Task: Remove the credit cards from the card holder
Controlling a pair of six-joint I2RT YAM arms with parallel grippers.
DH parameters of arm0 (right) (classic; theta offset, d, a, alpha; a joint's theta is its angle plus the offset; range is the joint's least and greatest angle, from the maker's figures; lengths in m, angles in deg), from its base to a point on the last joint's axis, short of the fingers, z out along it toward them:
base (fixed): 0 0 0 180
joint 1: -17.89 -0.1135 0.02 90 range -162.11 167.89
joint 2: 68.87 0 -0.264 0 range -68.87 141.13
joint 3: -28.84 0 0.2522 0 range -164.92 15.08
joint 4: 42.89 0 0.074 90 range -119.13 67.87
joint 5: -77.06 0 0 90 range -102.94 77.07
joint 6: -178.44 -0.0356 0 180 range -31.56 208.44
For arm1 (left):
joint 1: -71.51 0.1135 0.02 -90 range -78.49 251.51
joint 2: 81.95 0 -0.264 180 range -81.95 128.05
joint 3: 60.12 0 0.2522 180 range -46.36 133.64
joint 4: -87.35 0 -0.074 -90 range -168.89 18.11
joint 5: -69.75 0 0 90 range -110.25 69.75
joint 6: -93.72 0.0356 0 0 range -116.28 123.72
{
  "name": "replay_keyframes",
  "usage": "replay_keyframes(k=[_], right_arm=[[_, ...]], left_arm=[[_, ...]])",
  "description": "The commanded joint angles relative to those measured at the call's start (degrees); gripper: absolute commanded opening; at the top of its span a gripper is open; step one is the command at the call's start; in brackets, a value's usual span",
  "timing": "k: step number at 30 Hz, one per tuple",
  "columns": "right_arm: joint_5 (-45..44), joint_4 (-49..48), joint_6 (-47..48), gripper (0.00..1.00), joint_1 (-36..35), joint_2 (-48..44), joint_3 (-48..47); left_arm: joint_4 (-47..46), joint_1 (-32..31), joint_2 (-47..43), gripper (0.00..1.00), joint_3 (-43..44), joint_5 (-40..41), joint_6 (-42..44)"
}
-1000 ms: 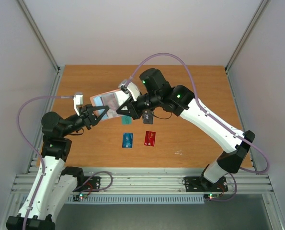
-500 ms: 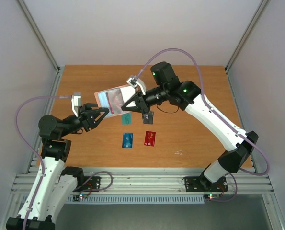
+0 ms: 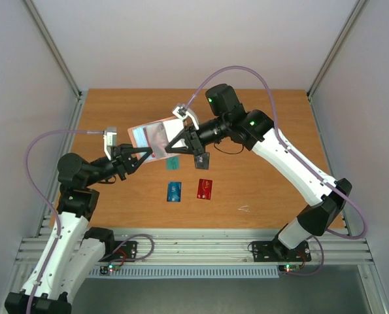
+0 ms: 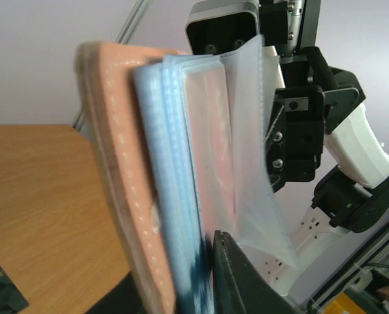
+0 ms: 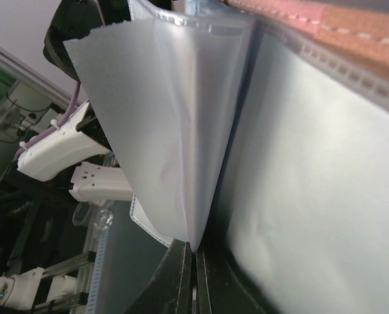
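White walls and an aluminium frame close in a brown wooden table [image 3: 272, 131]. Above its middle, a dusty-pink folding card holder [image 3: 152, 135] with pale blue lining and clear plastic sleeves is held in the air between the two arms.

The right gripper [image 3: 178, 142] has its fingers pressed together on one clear sleeve [image 5: 161, 118] and draws it away from the other leaves. The left gripper [image 3: 146, 152] meets the holder's near left edge. Its one visible finger [image 4: 243, 281] lies against the blue leaves, so it appears to pinch the pink cover [image 4: 122, 176] and the leaves together.

Four cards lie on the wood. A thin teal-green card [image 3: 172, 163] and a thin black card [image 3: 203, 161] sit just below the holder. A thin blue card [image 3: 174, 191] and a thin red card [image 3: 205, 189] lie nearer the robot. A red card still shows inside a clear sleeve, and a dark patch low on the blue leaves cannot be read.

The emptying is therefore not finished. The next move calls for getting the remaining red card out of its sleeve. The teal-green and black cards beneath the holder stand in the way of setting it down later, so a spot farther left would suit. Lilac cables [image 3: 236, 70] arch above both arms.
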Motion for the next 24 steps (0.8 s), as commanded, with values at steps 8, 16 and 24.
replay_keyframes(k=[8,16,24], right_arm=[[-3.7,-9.0,-10.5,0.40,8.7,-1.9,5.8],[-25.9,3.3,-7.1,0.46,9.6,-4.7,6.6],[-9.7,-8.3,-5.9,0.43,-3.4,0.4,2.5]], left_arm=[[25.4,-0.9,1.2,0.00,5.0,21.0,9.0],[40.3,-1.3,2.3,0.00,2.5,68.9,74.7],[40.5,-0.8,0.8,0.00,9.7,29.1,49.0]])
